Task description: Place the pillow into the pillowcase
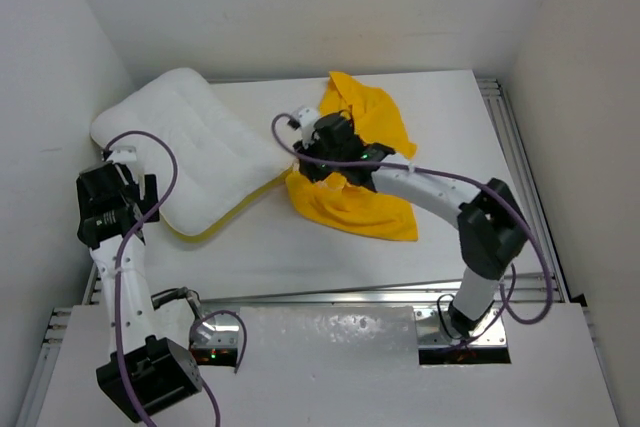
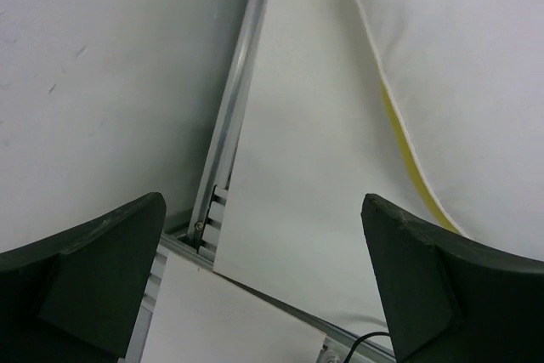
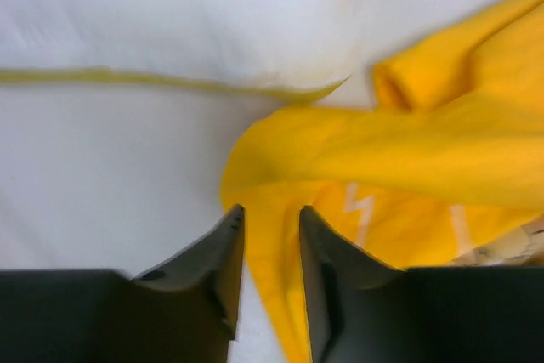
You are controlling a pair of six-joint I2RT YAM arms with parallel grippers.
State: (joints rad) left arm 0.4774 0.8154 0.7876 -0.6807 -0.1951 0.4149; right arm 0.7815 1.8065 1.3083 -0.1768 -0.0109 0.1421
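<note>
Mouth-opening stage, I judge: pillowcase (image 1: 375, 127) bunched at the middle of the table (image 1: 330, 262) beside the pillow (image 1: 195, 152) in the far left corner, right gripper (image 3: 270, 214) narrowly apart over its edge, left gripper (image 2: 263, 201) wide and empty, next needing one hem layer pinched

R arm (image 1: 430, 185) hides pillowcase (image 1: 355, 211) mid; print (image 3: 360, 207) blurred.

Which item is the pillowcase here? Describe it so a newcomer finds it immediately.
On the white table, look just right of centre, beside the big white pillow lying at the far left. The pillowcase is the crumpled heap of cloth there. It is thin, wrinkled and bright yellow, whereas its neighbour is puffy and white.
</note>
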